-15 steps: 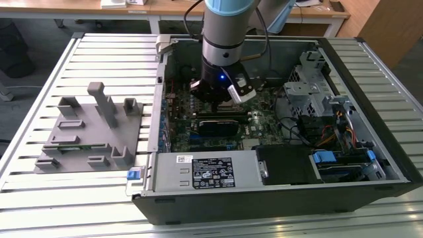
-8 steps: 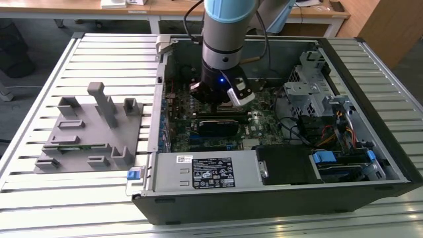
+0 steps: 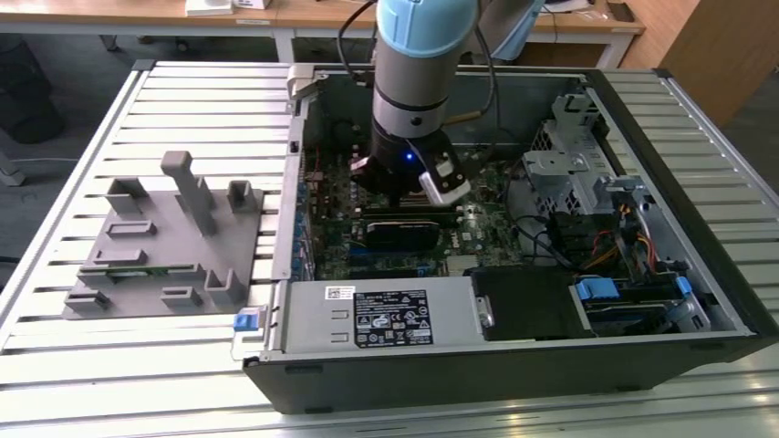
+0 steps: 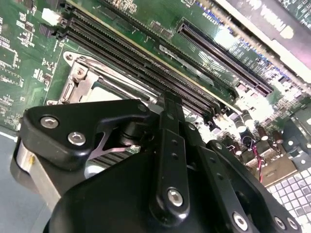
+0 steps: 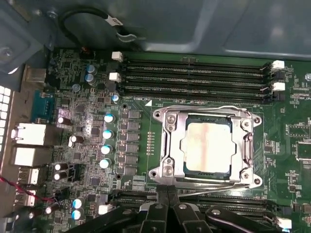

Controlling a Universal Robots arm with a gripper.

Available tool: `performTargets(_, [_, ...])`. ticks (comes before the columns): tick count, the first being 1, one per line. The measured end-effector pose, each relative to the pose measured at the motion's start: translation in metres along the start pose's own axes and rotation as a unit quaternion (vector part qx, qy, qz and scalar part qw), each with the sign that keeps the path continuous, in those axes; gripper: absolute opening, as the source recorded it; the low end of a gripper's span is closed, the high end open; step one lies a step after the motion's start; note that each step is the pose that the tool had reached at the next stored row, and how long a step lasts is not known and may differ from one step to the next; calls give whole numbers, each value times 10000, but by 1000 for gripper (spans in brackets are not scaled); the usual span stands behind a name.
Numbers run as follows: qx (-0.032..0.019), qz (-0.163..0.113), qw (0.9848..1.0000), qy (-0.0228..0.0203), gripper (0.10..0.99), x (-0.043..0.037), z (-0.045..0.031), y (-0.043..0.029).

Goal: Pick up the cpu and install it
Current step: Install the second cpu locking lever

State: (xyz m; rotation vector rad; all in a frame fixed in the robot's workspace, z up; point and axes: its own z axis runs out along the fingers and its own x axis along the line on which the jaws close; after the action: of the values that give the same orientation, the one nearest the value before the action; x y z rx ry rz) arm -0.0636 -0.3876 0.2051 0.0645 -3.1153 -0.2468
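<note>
The cpu point(image 5: 206, 145), a square chip with a shiny silver top, lies flat inside the metal socket frame point(image 5: 167, 145) on the green motherboard point(image 5: 141, 121). My gripper point(image 5: 166, 201) hangs just beside the socket's edge, its two black fingers pressed together, shut and holding nothing. In the exterior view the gripper point(image 3: 408, 182) is low inside the open computer case point(image 3: 512, 365), over the middle of the board. In the second wrist view the black fingers point(image 4: 170, 121) stand in front of the socket frame point(image 4: 80, 73).
Memory slots point(image 5: 194, 77) run along the socket's far side and more slots point(image 4: 146, 58) lie close to the fingers. A black card point(image 3: 408, 233) lies near the gripper. A grey fixture point(image 3: 164, 246) with upright posts sits on the table at the exterior view's left.
</note>
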Motion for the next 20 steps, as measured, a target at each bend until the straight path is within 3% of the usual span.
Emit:
performTargets(7, [-145,-3,9999,-6,106,16,-3,-26])
performTargets(20, [-231,-3,9997,-10,106,50,70,-40])
